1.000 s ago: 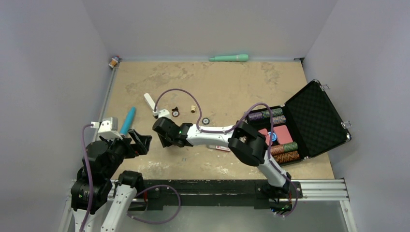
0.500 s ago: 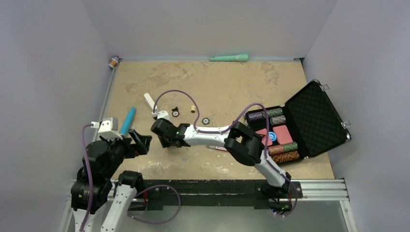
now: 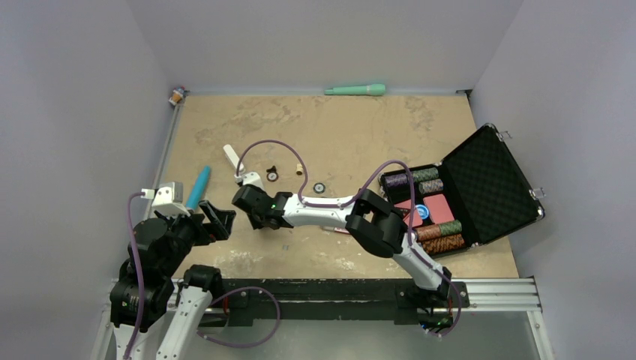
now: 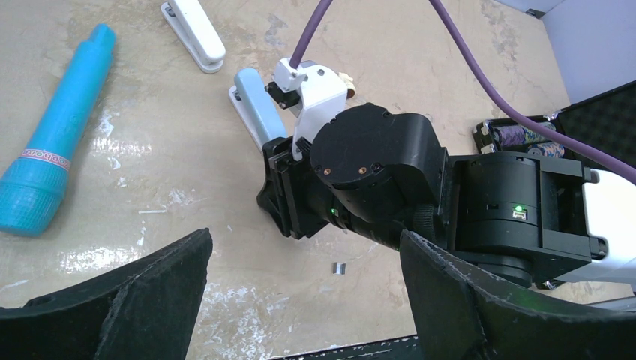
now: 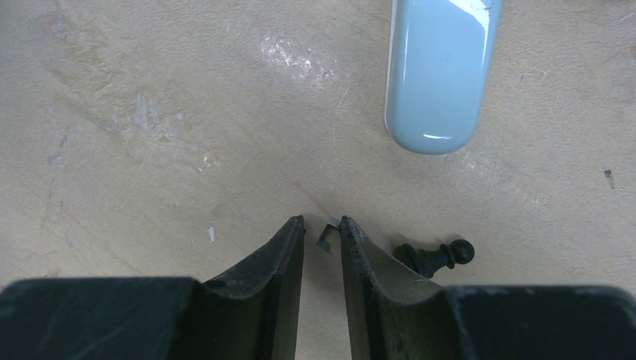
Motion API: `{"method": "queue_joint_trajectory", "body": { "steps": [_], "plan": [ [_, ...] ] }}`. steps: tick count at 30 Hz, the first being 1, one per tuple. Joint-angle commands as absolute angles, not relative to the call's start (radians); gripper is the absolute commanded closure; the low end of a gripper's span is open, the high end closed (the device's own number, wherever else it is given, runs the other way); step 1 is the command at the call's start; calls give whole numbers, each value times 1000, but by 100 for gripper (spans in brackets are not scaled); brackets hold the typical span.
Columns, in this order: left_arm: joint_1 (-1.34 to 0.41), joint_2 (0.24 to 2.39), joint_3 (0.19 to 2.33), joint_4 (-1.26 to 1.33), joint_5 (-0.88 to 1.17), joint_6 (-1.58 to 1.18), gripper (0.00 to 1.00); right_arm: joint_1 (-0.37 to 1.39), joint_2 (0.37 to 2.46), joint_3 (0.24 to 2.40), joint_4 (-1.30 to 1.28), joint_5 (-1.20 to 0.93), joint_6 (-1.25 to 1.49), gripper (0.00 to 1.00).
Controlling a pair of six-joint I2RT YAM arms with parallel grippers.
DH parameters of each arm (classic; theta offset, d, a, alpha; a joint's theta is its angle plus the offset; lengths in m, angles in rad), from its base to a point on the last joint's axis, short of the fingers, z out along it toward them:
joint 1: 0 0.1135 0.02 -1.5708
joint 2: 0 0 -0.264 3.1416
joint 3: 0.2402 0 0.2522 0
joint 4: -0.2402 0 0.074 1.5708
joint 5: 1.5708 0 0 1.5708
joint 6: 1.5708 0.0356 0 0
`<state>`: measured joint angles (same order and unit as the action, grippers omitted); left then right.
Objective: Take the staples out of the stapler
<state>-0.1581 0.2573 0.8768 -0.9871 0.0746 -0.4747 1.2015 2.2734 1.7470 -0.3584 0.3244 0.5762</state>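
A pale blue stapler (image 5: 439, 75) lies on the tan table (image 5: 150, 112) ahead of the right gripper (image 5: 322, 222) and a little to one side, clear of the fingers. A small black knobbed pin (image 5: 436, 256) lies just beside one fingertip. A white stapler (image 4: 193, 34) lies beyond the blue one, and a teal tube (image 4: 52, 161) is off to the far side, ahead of the left gripper (image 4: 306, 241). A loose silvery fleck (image 4: 339, 267) rests on the table near the right gripper's body. An open case of poker chips (image 3: 487, 180) stands well behind the right wrist. The right gripper points down at the table with its jaws nearly together. The staples (image 5: 327, 235), a tiny silvery strip, sit in the slit at the tips, against one finger's inner edge, with a sliver of bare gap to the other. The left gripper hovers with its jaws spread wide, holding nothing.
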Motion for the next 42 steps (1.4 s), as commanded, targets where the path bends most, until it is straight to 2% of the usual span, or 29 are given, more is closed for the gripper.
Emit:
{"method": "queue_joint_trajectory", "body": {
  "steps": [1, 17, 42],
  "plan": [
    [-153, 263, 873, -947, 83, -454, 2, 1210, 2296, 1793, -372, 357, 586, 72],
    [-152, 265, 874, -948, 81, -454, 2, 1210, 2291, 1800, -384, 363, 585, 88],
    [-152, 270, 875, -948, 80, -454, 3, 1233, 2083, 1693, -387, 373, 614, 90]
  ]
}}
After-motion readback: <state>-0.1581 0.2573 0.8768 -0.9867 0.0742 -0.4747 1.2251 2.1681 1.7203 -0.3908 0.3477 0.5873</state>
